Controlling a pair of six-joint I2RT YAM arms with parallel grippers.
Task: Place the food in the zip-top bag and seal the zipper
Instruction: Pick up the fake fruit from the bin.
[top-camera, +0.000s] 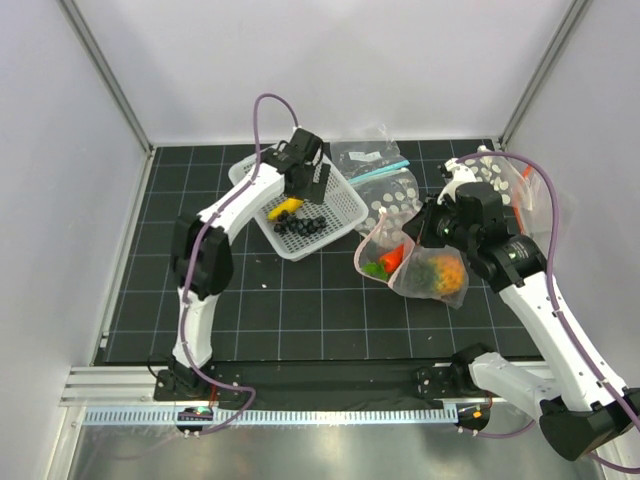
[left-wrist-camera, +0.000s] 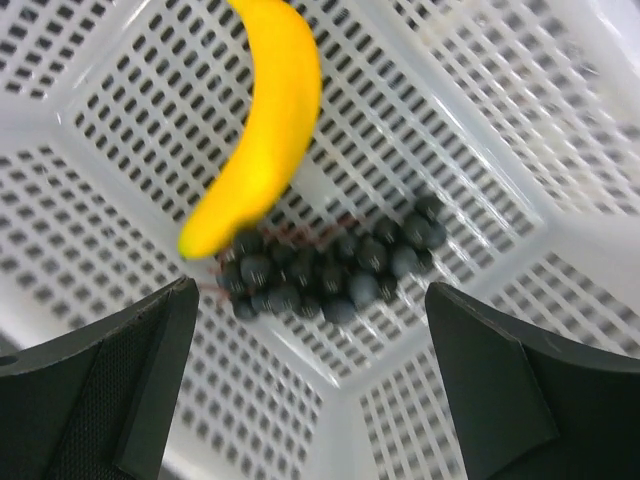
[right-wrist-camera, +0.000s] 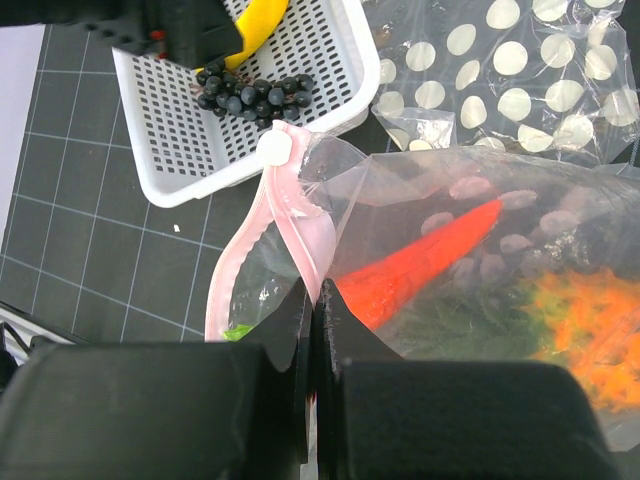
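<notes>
Zip-top bag: gripped at its mouth edge by the right jaws; the body lies just beyond them and the mouth faces the basket.
Zipper: pink strip, unsealed, bowed apart at the tip of the right jaws.
Food in bag: red pepper and pineapple, ahead and to the right of the right jaws.
Food outstanding: banana and grape cluster, directly below the left jaws, in the basket.
Left jaws: spread wide, holding nothing, straddling the grapes.
Right jaws: pressed shut on the bag's rim, apparently on one wall only.
Risk: the banana touches the grapes, so a closing grasp may catch both or knock one aside; the floppy mouth may sag shut.
</notes>
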